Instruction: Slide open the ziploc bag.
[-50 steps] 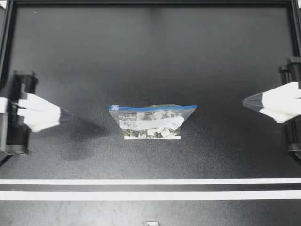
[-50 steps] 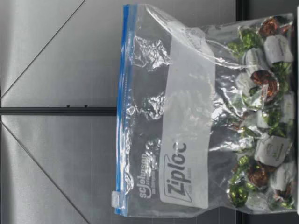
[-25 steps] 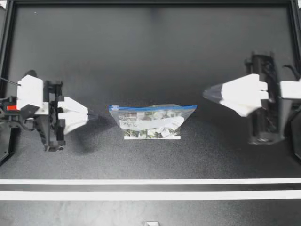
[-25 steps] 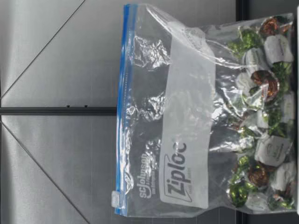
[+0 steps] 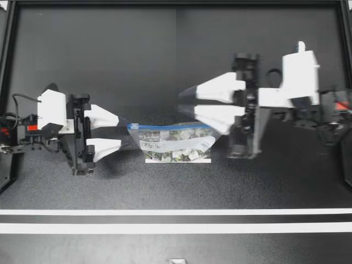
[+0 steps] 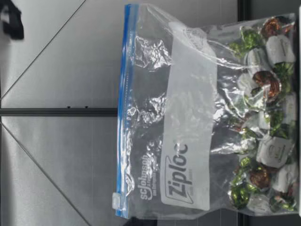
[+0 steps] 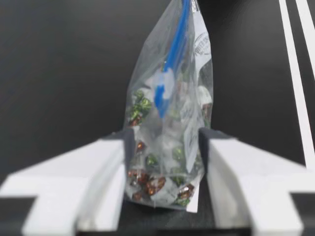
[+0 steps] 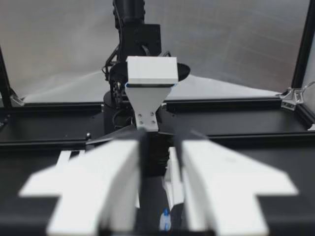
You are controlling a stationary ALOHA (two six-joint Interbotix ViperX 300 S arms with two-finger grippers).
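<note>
Top: left hand (image 5: 119, 131), right hand (image 5: 187, 103) spread; low: ziploc bag (image 6: 188, 117) upright.

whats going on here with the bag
Two robot arms are set at either end of a ziploc bag of wrapped candies, which stands upright on the black table. The left gripper is open at the end where the slider sits, and is not clearly touching the bag. The right gripper is also open and hangs over the bag's other end. The blue seal looks shut, so nothing is opened yet.
</note>
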